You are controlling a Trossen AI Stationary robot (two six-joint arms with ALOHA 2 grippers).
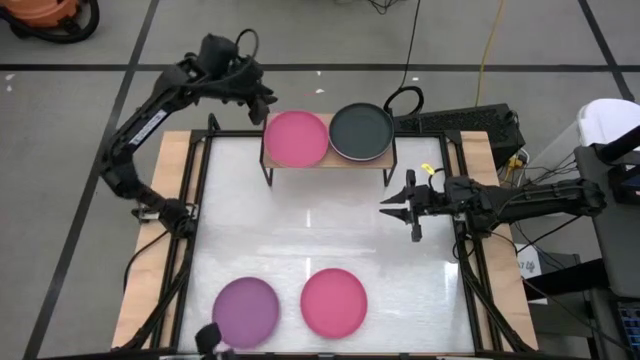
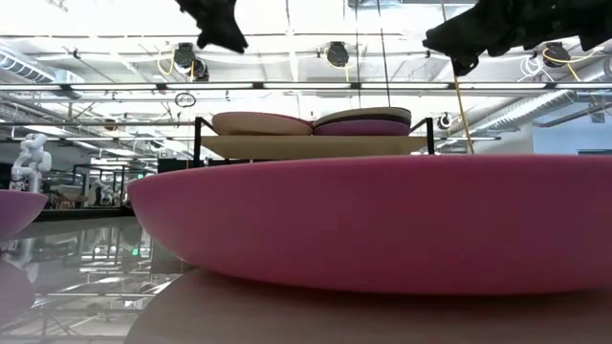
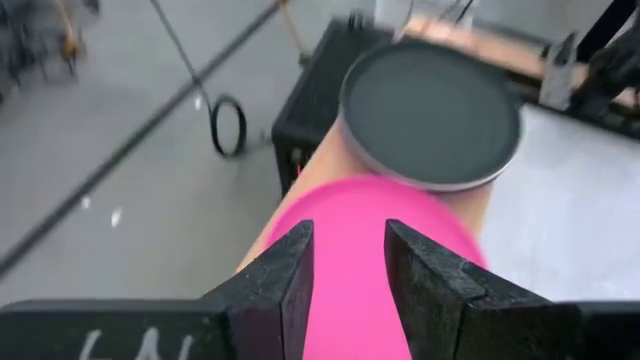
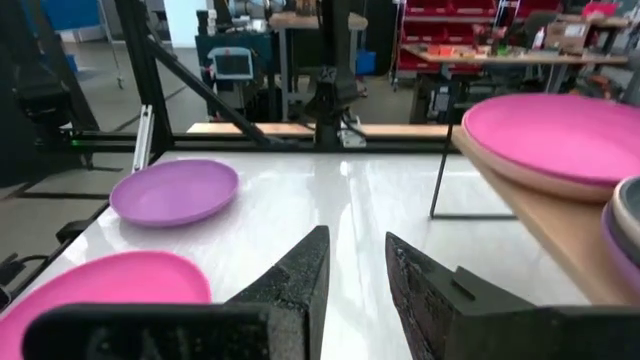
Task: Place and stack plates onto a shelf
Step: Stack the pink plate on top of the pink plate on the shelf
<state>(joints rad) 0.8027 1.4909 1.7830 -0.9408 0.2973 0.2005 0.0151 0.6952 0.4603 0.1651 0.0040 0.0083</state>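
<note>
Seen from above, the shelf (image 1: 328, 160) at 12 o'clock carries a pink-topped stack (image 1: 296, 138) beside a dark grey-topped stack (image 1: 361, 132). The left claw (image 1: 262, 103), narrowly open and empty, hovers beside the pink stack. The right claw (image 1: 398, 206), narrowly open, waits at 3 o'clock; next, approach the purple plate (image 1: 246, 311) or pink plate (image 1: 334, 301) low, gripping its rim.

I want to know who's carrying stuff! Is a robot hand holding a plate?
No. The left gripper is open above the pink plate; the right gripper holds nothing.
</note>
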